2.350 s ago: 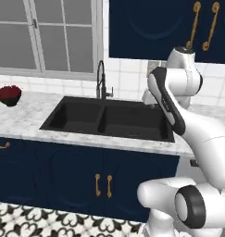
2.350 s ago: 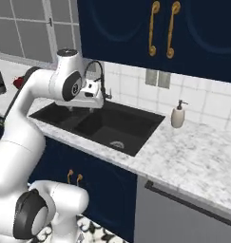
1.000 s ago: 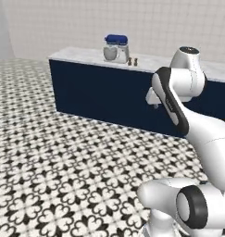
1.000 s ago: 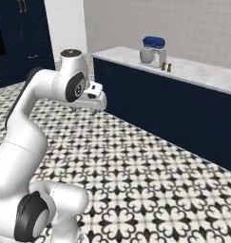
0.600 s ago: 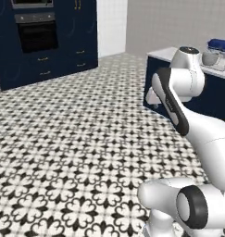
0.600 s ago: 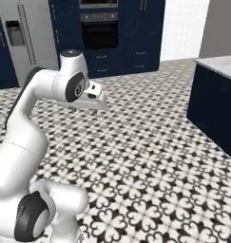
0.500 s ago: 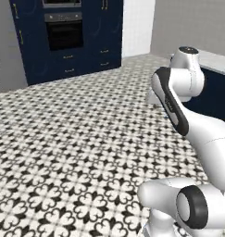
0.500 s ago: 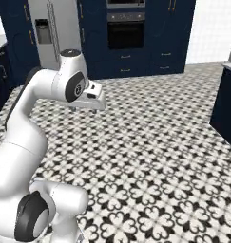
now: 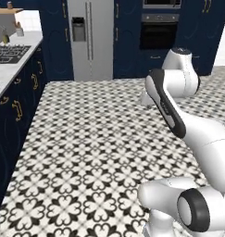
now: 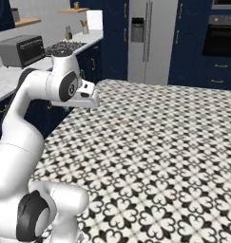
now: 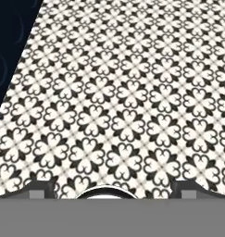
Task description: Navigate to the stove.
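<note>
Stove [image 9: 11, 53] sits on marble counter [image 9: 3, 79] beside patterned floor [image 9: 95, 152].

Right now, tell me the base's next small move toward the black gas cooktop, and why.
Probably keep turning left, then drive forward: the black gas cooktop with grey grates sits far off on the white marble counter, with open patterned tile floor between.

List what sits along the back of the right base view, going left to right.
Toaster oven → stove → refrigerator → wall oven.
</note>
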